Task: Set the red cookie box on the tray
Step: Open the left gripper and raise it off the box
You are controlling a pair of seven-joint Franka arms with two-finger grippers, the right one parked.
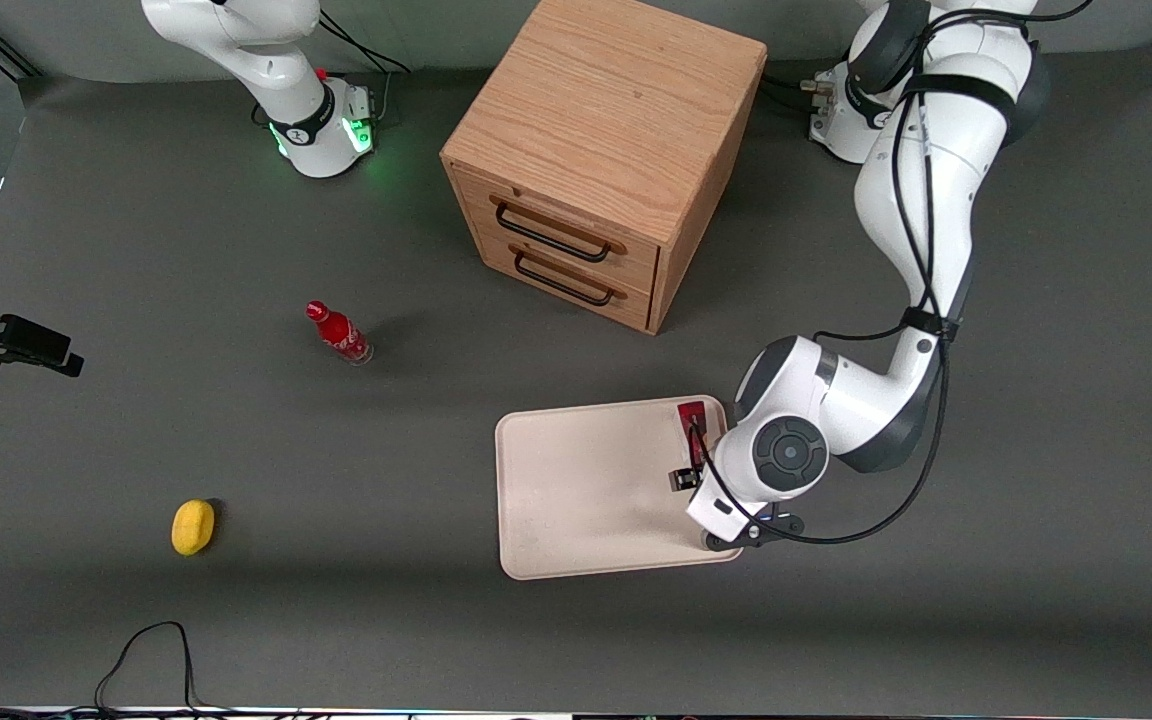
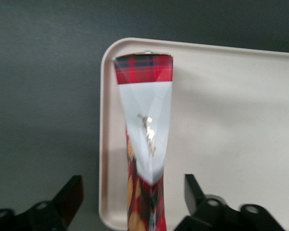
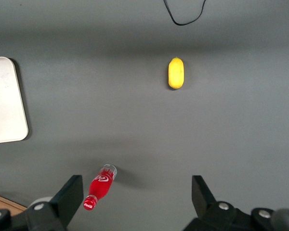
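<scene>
Your end effector hangs released, fingers spread astride the box lying along the tray edge.

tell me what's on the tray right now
The red cookie box lies on the tray, along its edge toward the working arm, with the open end effector straddling it. The arm's wrist hides that tray corner in the front view.

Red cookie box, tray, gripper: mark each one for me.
red cookie box point(image 2: 143, 130): left wrist view, on its grey-white face.
tray point(image 1: 576, 490): front view, on its bare floor.
gripper point(image 2: 134, 195): left wrist view, midway between the open fingertips, either side of the box over the tray.
</scene>
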